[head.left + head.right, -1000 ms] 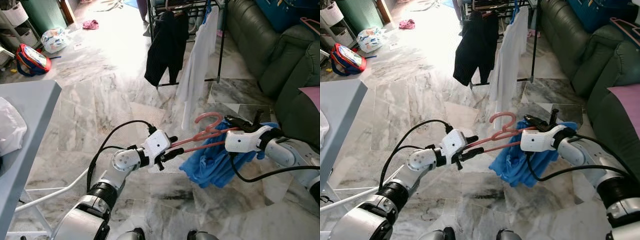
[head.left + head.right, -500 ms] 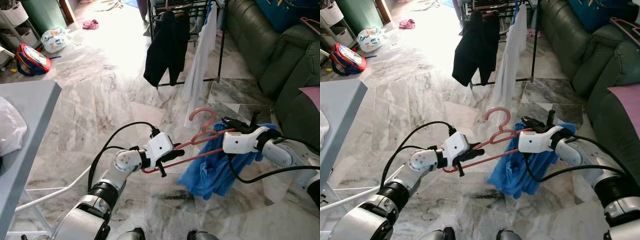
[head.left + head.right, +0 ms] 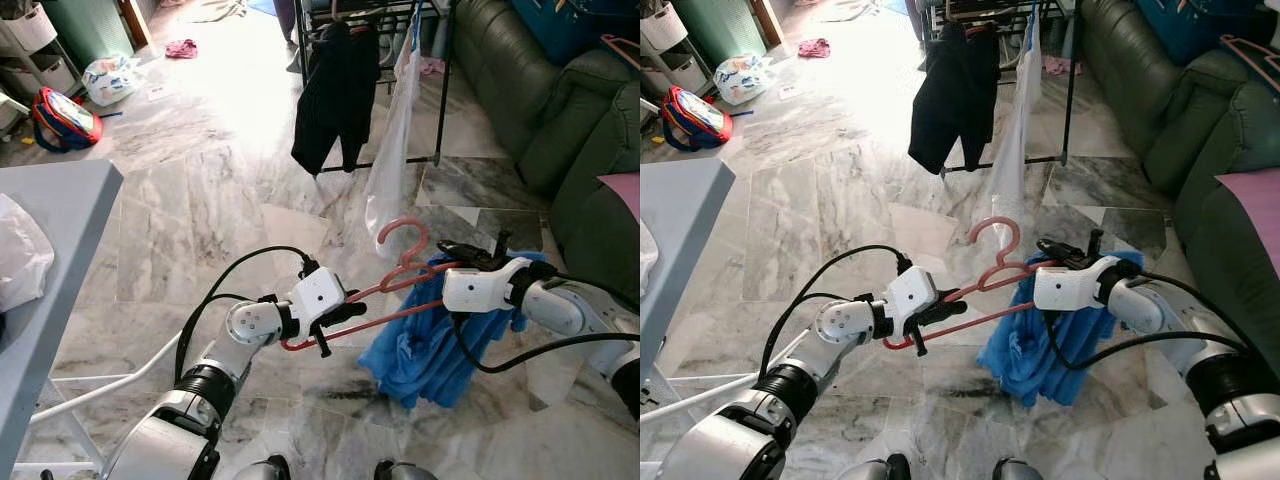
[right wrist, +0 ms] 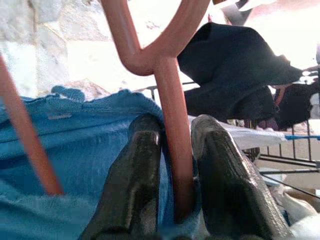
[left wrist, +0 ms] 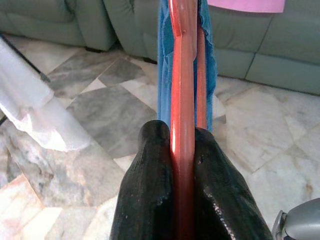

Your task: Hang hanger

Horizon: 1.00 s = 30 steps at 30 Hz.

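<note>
Marble floor (image 3: 190,190) in grey-veined white slabs, sunlit toward the far end. At the left edge, a grey table (image 3: 60,200) with a white bag (image 3: 20,250) on it; beyond, a red and blue bag (image 3: 62,118) on the floor. On the right, a dark green sofa (image 3: 540,90). Straight ahead, a black rack (image 3: 440,90) with a black garment (image 3: 335,95) and a white garment (image 3: 395,150) hanging. In the foreground, held between both arms above the floor, a red hanger (image 3: 400,275) with a blue shirt (image 3: 430,340) draped from it, hook up. Left gripper (image 3: 340,315) clamped tight on the hanger's left end; right gripper (image 3: 460,255) pinching the hanger's right side, cloth caught alongside.
</note>
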Motion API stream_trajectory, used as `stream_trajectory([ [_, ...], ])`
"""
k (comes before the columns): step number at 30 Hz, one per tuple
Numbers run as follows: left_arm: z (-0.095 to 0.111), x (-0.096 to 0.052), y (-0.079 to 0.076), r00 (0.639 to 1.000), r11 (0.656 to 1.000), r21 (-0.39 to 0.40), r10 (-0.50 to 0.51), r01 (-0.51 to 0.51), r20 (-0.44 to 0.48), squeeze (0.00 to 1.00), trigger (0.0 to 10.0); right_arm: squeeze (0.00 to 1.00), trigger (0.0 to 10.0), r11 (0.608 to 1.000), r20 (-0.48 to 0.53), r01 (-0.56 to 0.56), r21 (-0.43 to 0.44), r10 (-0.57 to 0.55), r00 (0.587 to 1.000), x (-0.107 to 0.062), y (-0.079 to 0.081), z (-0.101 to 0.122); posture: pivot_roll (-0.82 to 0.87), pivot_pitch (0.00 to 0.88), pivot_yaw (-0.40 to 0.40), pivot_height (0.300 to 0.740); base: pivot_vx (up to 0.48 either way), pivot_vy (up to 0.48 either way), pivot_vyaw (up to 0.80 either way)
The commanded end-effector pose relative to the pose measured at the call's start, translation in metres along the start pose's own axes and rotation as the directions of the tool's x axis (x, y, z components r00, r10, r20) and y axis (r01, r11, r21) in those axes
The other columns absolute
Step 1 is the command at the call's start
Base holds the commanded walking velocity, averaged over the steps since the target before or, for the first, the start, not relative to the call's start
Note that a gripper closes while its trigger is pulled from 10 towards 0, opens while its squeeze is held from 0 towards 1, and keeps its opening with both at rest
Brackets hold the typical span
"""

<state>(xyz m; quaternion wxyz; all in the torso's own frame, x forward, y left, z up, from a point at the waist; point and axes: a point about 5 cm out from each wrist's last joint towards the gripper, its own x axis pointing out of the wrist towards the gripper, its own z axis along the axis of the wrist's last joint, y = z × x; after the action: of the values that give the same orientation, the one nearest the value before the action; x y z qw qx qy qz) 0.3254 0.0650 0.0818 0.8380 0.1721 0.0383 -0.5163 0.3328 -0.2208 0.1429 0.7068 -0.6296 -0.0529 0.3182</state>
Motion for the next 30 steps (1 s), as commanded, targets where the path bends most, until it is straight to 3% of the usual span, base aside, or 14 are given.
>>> stream_trajectory([
  [1,-0.004,-0.003,0.001,1.0,0.999,-0.037,0.023,-0.023,0.003,0.0,0.0,1.0,10.0,1.0,0.025,-0.012,0.018,0.011,1.0,-0.001,0.002,0.003,-0.06,0.188,0.08,0.74,0.0,0.0,0.0],
  [12,-0.008,-0.003,-0.002,0.999,0.995,-0.079,0.054,-0.054,0.007,0.0,0.0,1.0,10.0,0.998,0.086,-0.037,0.055,0.033,0.996,-0.002,0.0,0.011,-0.06,0.19,0.073,0.74,0.0,0.0,0.0],
  [24,-0.008,-0.005,0.003,0.983,0.976,-0.136,0.18,-0.172,0.045,0.0,0.0,1.0,10.0,0.985,0.123,0.122,0.118,-0.137,0.983,-0.004,-0.024,0.021,-0.07,0.196,0.07,0.74,0.0,0.0,0.0],
  [27,-0.008,-0.008,0.008,0.971,0.964,-0.14,0.234,-0.226,0.045,0.0,0.0,1.0,10.0,0.955,0.121,0.219,0.2,-0.246,0.962,-0.011,-0.035,0.025,-0.07,0.197,0.067,0.74,0.0,0.0,0.0],
  [30,-0.007,-0.011,0.013,0.959,0.952,-0.144,0.28,-0.27,0.052,0.0,0.0,1.0,10.0,0.897,0.041,0.324,0.301,-0.351,0.935,-0.015,-0.036,0.021,-0.07,0.202,0.063,0.74,0.0,0.0,0.0],
])
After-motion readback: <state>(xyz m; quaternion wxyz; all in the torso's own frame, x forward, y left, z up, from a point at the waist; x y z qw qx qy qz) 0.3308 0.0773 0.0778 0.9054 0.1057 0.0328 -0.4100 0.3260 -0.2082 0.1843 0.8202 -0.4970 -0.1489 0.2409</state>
